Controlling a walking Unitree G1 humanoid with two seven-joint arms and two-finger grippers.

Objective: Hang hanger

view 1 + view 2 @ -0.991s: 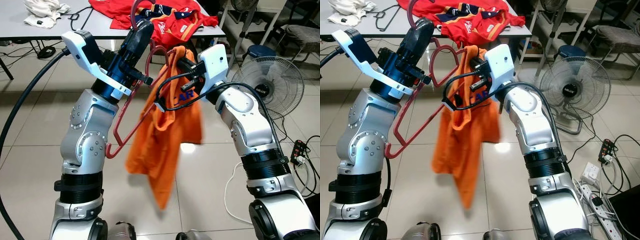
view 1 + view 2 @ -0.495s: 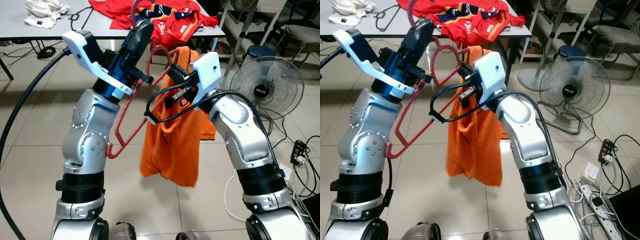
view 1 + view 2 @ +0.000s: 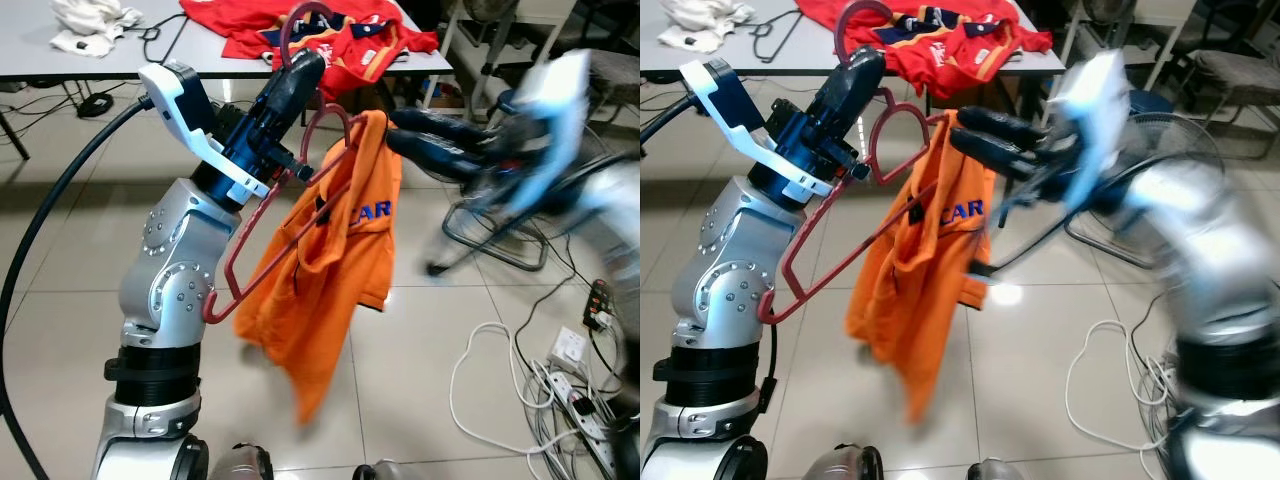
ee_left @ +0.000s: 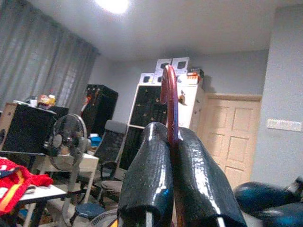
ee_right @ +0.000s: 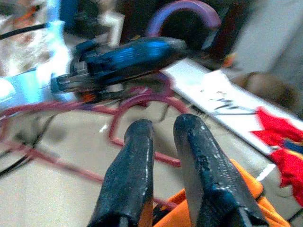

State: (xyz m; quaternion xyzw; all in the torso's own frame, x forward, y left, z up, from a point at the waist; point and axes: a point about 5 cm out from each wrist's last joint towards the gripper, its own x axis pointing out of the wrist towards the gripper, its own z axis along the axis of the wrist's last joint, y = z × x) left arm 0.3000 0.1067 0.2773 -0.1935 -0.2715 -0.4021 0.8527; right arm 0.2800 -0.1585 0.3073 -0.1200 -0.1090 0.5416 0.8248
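Note:
My left gripper is shut on the neck of a red wire hanger, just below its hook, and holds it tilted at chest height. An orange shirt with dark lettering drapes from the hanger's right shoulder and hangs down towards the floor. My right gripper is just right of the shirt's top, blurred by motion. Its fingers are slightly apart, open, with nothing between them, and point at the hanger.
Behind stands a grey table with red garments and a white cloth. A thick black hose curves on the left. White cables and a power strip lie on the tiles at right.
My right gripper has let go of the orange shirt and swung away to the right. The shirt now hangs from the hanger alone. The left gripper has tipped the hanger slightly.

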